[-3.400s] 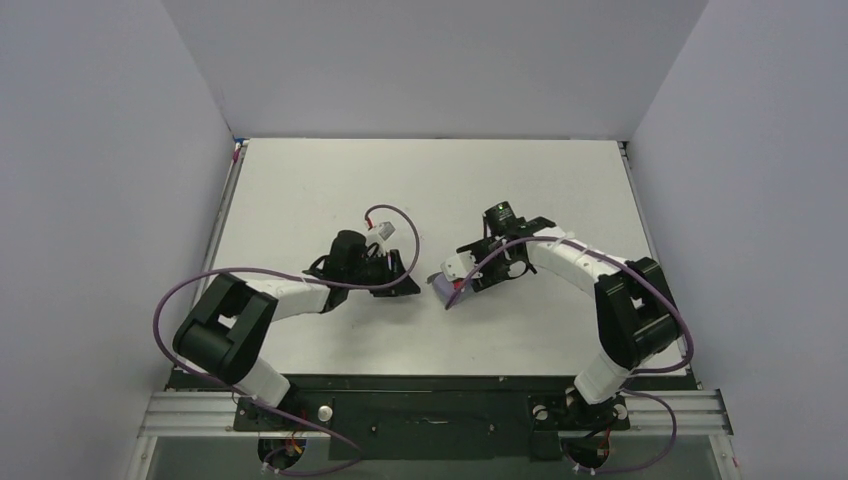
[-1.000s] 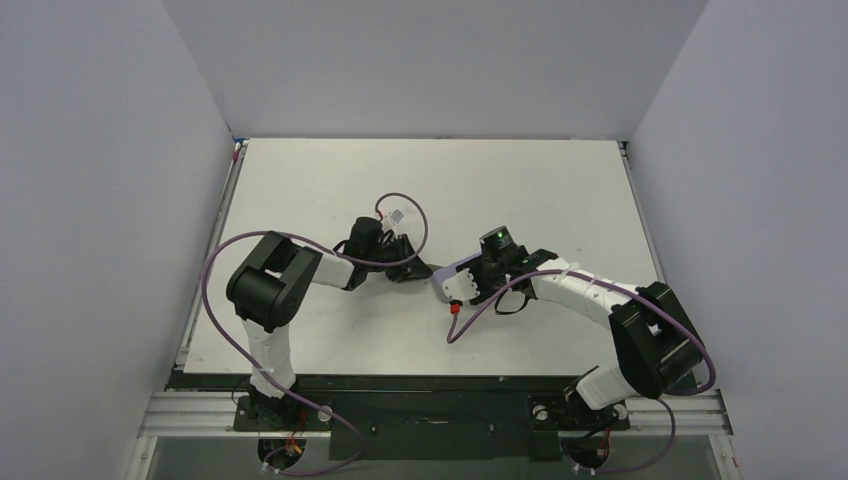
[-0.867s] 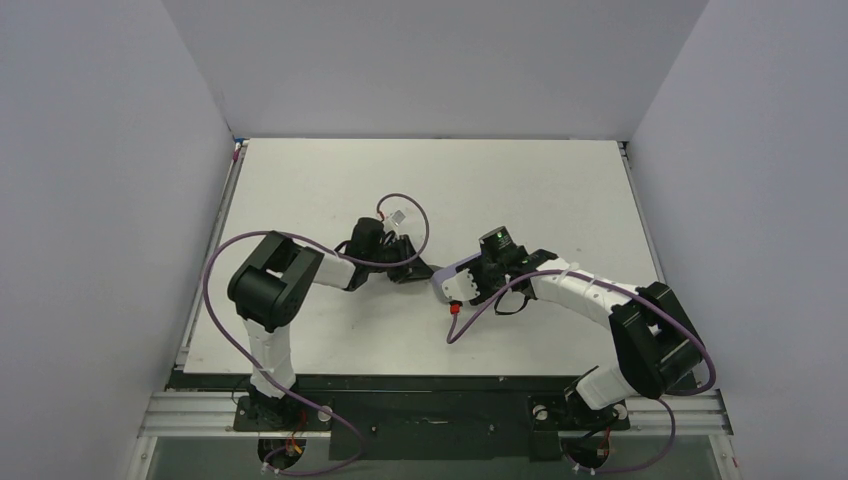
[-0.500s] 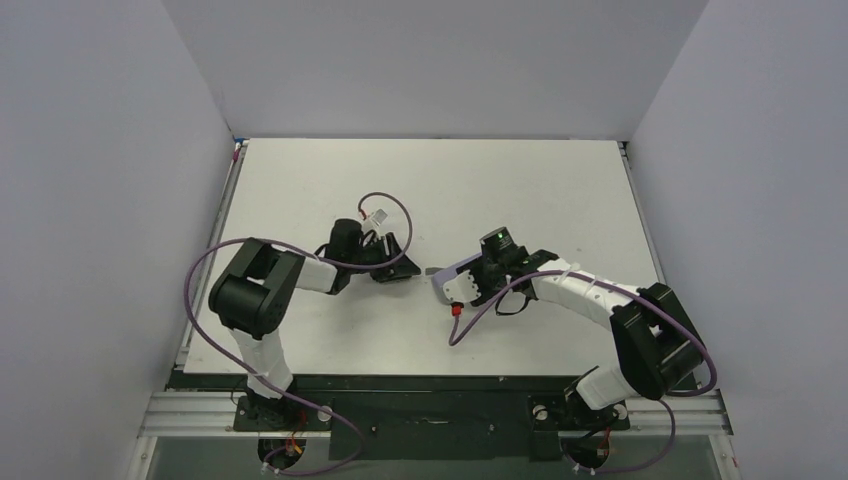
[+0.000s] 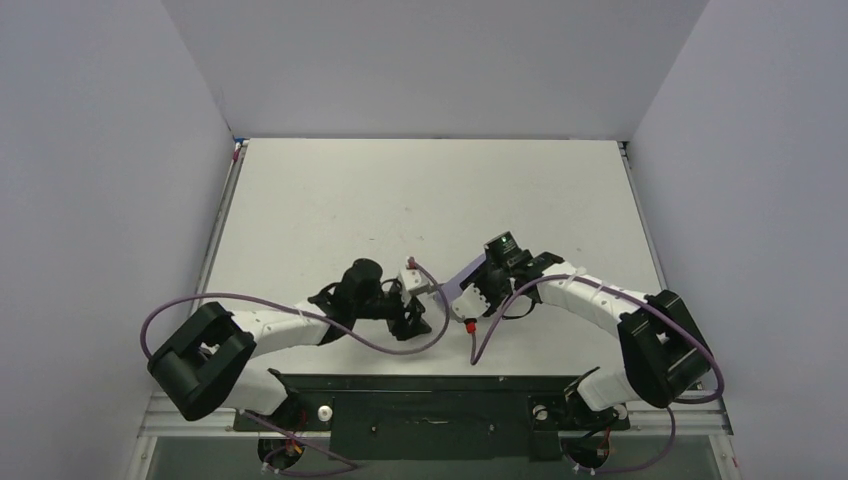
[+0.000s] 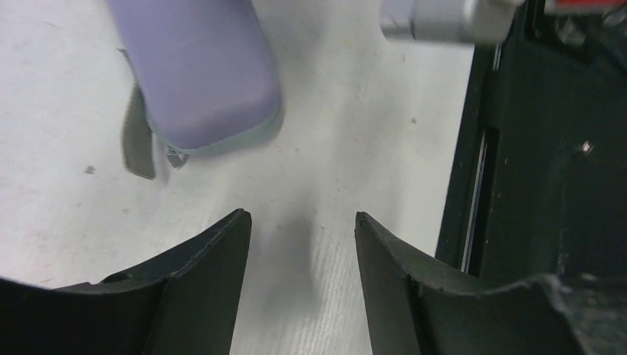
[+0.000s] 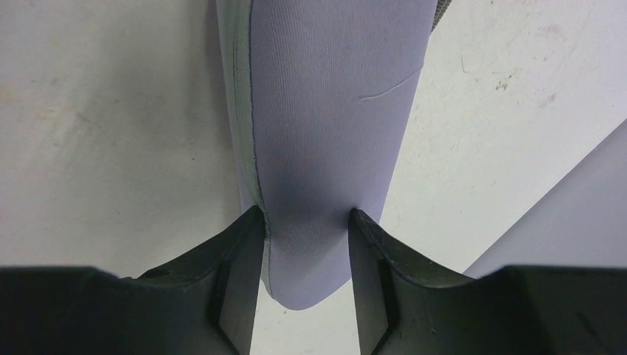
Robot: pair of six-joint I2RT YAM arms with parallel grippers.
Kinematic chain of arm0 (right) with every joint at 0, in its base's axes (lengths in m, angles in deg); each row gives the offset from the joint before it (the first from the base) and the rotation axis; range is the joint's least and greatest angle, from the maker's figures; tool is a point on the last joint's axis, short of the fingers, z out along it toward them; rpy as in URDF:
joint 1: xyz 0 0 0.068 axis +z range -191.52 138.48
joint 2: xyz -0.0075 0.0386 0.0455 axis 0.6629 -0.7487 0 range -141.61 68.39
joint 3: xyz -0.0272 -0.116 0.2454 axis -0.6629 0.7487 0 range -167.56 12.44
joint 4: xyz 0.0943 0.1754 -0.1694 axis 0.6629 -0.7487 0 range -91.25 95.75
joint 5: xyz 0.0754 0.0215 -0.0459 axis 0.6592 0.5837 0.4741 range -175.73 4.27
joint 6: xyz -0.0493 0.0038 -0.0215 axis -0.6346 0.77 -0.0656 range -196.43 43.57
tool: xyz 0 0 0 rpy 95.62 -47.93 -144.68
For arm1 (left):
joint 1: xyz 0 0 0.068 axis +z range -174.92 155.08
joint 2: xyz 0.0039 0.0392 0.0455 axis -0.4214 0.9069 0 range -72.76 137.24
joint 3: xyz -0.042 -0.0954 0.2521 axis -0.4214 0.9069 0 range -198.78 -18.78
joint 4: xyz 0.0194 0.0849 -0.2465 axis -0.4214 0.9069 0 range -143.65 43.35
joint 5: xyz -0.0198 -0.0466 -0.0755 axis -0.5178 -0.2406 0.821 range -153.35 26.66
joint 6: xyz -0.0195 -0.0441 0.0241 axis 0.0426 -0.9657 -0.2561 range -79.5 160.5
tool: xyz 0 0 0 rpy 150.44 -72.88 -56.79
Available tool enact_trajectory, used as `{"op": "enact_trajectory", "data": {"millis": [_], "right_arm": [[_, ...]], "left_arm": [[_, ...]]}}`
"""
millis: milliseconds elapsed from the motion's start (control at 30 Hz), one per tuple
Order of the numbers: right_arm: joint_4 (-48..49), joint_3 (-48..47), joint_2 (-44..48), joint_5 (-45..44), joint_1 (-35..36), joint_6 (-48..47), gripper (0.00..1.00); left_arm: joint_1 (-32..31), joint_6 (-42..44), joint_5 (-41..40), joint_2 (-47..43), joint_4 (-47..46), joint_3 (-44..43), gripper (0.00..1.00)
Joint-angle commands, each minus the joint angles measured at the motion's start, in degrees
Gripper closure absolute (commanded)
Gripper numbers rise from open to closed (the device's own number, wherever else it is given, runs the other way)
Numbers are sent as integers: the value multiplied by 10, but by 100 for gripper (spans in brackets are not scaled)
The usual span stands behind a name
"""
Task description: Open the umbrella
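Note:
The umbrella shows only as its closed grey-lavender sleeve (image 7: 333, 111); nothing of the canopy, shaft or handle is visible. My right gripper (image 7: 304, 218) is shut on one end of the sleeve, a finger (image 7: 236, 244) pressing each side, and holds it just above the table (image 5: 330, 200). In the top view the sleeve (image 5: 468, 273) lies under the right wrist near the table's front middle. My left gripper (image 6: 301, 222) is open with only bare table between its fingers. The sleeve's other end (image 6: 200, 66), with a dark strap (image 6: 138, 140), hangs ahead of it, apart from the fingers.
The black mounting rail (image 6: 547, 148) at the table's near edge runs close on the left gripper's right side. Purple cables (image 5: 480, 335) loop from both wrists. Grey walls enclose the table on three sides.
The left arm swung back from the sleeve's end toward the near edge, and its gripper opened. The right arm shifted slightly nearer, still holding the sleeve.

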Motion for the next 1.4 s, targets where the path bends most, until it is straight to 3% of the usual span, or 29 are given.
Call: {"op": "enact_trajectory", "data": {"millis": [0, 133, 300, 800, 1033, 1200, 1367], "right_arm": [[-125, 39, 9, 30, 7, -41, 65], [-127, 52, 23, 28, 8, -45, 65], [-134, 69, 41, 27, 8, -60, 65], [-130, 92, 68, 34, 6, -56, 65], [-115, 88, 61, 31, 5, -36, 66], [-96, 91, 61, 29, 4, -15, 67], [-42, 103, 60, 18, 8, 28, 69]], "left_arm": [[-67, 110, -109, -2, -75, 39, 50], [-100, 115, -141, 32, -137, 48, 53], [-104, 164, -127, 90, -266, 74, 56], [-107, 171, -147, 218, -362, 40, 60], [-112, 153, -122, 236, -352, 23, 76], [-127, 132, -120, 213, -322, 39, 98], [-146, 99, -145, 170, -302, 66, 100]]}}
